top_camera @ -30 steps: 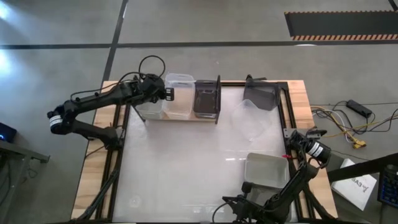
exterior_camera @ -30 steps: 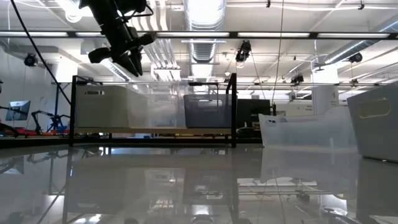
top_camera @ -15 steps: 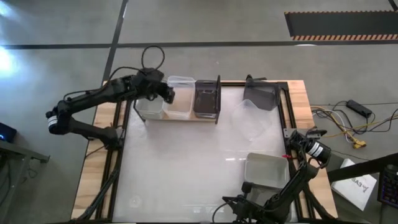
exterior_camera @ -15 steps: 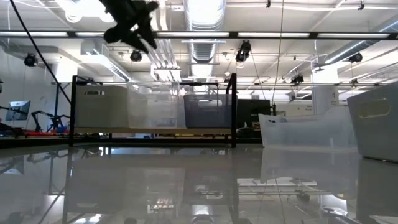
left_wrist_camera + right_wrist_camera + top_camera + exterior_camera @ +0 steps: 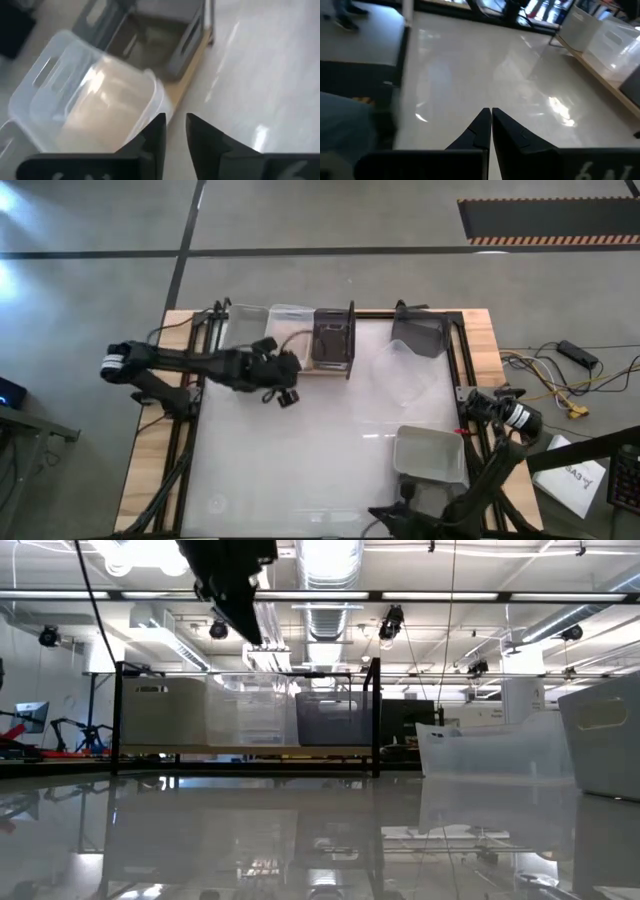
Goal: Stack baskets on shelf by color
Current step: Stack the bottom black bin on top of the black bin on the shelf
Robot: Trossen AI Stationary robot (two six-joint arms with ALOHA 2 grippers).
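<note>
The shelf [image 5: 305, 369] stands at the table's far side, a wooden plank between black wire uprights [image 5: 372, 715]. On it, side by side, rest a whitish basket [image 5: 160, 715], a clear basket [image 5: 100, 100] and a dark grey basket [image 5: 333, 338]. My left gripper [image 5: 283, 383] hangs over the table just on the near side of the shelf, in front of the clear basket. It is high above the shelf in the low view [image 5: 235, 585], and its fingers are a little apart [image 5: 175, 125] and empty. My right gripper [image 5: 491, 112] is shut and empty, low by the table's near edge [image 5: 400, 505].
Off the shelf on the table's right half stand a dark grey basket [image 5: 418, 335] at the far side, a clear basket [image 5: 405, 375] beside it, and a whitish basket [image 5: 430, 455] nearer. Cables lie on the floor to the right [image 5: 560, 380].
My left gripper has swung from over the shelf's left end toward the table's near edge and a little to the right, and is now in front of the shelf. The baskets on the shelf have stayed in place.
</note>
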